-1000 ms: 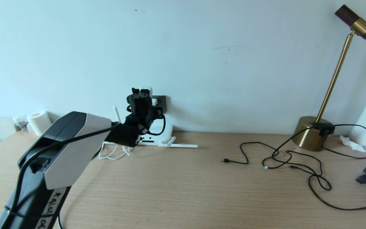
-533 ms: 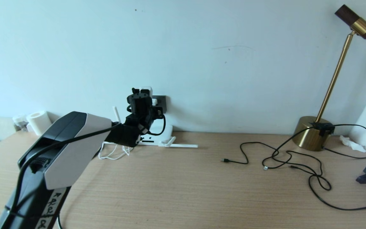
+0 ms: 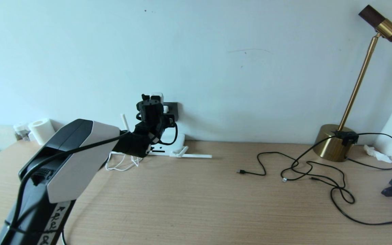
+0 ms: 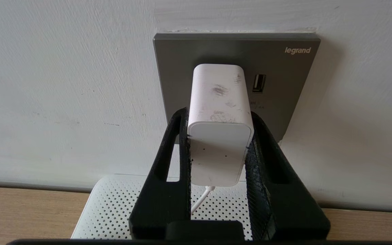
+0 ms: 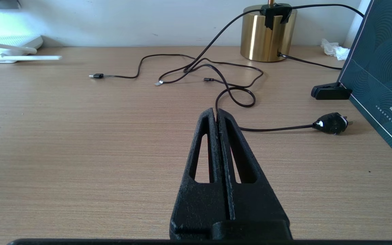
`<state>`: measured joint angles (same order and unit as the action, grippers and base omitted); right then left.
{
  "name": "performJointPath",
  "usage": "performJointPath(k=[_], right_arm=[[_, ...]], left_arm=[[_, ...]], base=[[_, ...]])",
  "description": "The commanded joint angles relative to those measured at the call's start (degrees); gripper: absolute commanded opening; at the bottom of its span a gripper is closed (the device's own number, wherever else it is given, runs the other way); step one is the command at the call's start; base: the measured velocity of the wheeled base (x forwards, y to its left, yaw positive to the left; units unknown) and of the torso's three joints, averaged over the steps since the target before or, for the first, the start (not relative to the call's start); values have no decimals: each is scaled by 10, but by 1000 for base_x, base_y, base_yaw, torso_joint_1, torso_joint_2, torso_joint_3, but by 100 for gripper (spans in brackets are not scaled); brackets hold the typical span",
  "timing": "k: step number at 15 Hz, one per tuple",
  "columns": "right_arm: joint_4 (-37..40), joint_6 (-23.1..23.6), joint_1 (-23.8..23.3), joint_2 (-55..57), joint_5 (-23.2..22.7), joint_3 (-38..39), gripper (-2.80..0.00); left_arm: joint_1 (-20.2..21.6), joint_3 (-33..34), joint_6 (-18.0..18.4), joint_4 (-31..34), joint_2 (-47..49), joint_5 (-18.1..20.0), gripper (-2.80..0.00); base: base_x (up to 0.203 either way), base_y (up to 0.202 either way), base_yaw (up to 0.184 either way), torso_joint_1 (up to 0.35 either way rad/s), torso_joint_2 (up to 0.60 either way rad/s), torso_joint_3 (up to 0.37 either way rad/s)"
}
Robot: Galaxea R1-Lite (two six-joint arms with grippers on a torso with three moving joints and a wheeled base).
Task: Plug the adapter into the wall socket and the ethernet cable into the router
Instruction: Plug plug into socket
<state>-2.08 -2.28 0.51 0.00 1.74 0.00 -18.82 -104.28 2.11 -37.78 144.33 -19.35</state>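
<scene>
Left claw (image 4: 216, 136) clenched on adapter (image 4: 219, 136), its nose against wall socket (image 4: 284, 68) ahead, to seat pins.

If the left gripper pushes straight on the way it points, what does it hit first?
The left gripper, closed on the adapter, points at the wall socket. The adapter's front already looks against the plate; seating depth is unclear.

Left gripper (image 4: 218, 115) fingers (image 4: 182, 136) clamped; right gripper (image 5: 217, 114) fingers together.
</scene>
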Motion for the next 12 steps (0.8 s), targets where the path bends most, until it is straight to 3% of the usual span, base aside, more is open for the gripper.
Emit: performJointPath(k=[1, 12], right_arm=[[0, 0, 0, 0, 0, 6, -280], [0, 0, 0, 0, 0, 6, -280]], left_arm=[[-2, 7, 0, -1, -6, -1, -280], [-2, 9, 0, -3, -6, -1, -280]], base=[[0, 0, 0, 0, 0, 0], [0, 0, 0, 0, 0, 0]])
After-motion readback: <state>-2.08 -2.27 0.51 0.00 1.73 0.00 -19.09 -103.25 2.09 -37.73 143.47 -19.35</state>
